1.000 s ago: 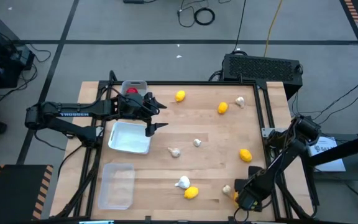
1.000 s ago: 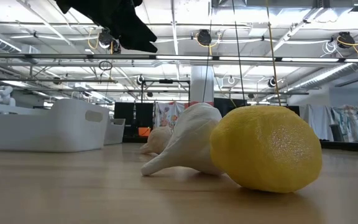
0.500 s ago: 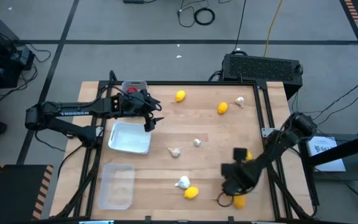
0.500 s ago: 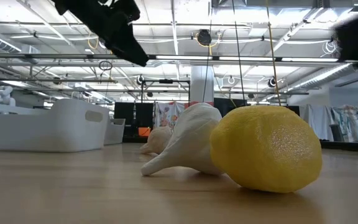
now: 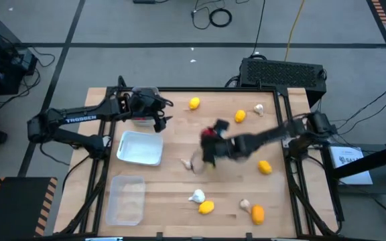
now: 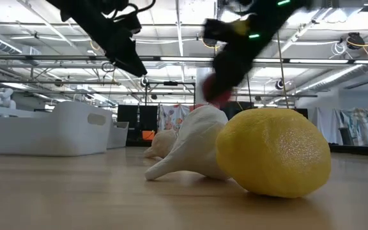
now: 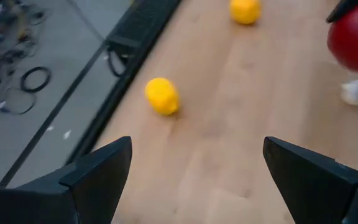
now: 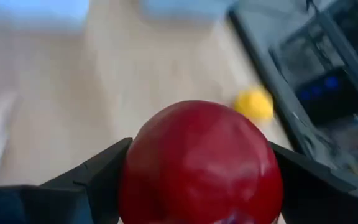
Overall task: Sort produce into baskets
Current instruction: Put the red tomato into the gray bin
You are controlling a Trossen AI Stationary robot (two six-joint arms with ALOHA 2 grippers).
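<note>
A red round fruit (image 8: 201, 162) sits between the fingers of my right gripper (image 5: 208, 138), which reaches over the middle of the table. My left gripper (image 5: 165, 114) hangs open at the far left, beside the greyish basket (image 5: 145, 91) and above the white basket (image 5: 140, 148). It has nothing between its fingers (image 7: 98, 171). The clear basket (image 5: 126, 199) stands at the near left. Yellow lemons (image 5: 194, 103) (image 5: 265, 167) (image 5: 206, 207), an orange one (image 5: 257, 214) and garlic bulbs (image 5: 196, 196) (image 5: 259, 108) lie loose on the wood. My right gripper pinches the red fruit between its two fingers, one on each opposite side (image 8: 138, 171). The fingers come from the table's right side, slanting down. The fruit (image 5: 210, 132) is lifted clear of the table.
In the low view a lemon (image 6: 273, 152) and a garlic bulb (image 6: 190, 150) lie close to the near edge. A black box (image 5: 283, 72) stands behind the table's far right corner. Bare wood lies between the white basket and my right gripper.
My right gripper has swung fast from the table's near right corner up and toward the middle, turning as it went, and now shows the red fruit between its fingers. My left gripper has shifted a little toward the far edge and turned.
</note>
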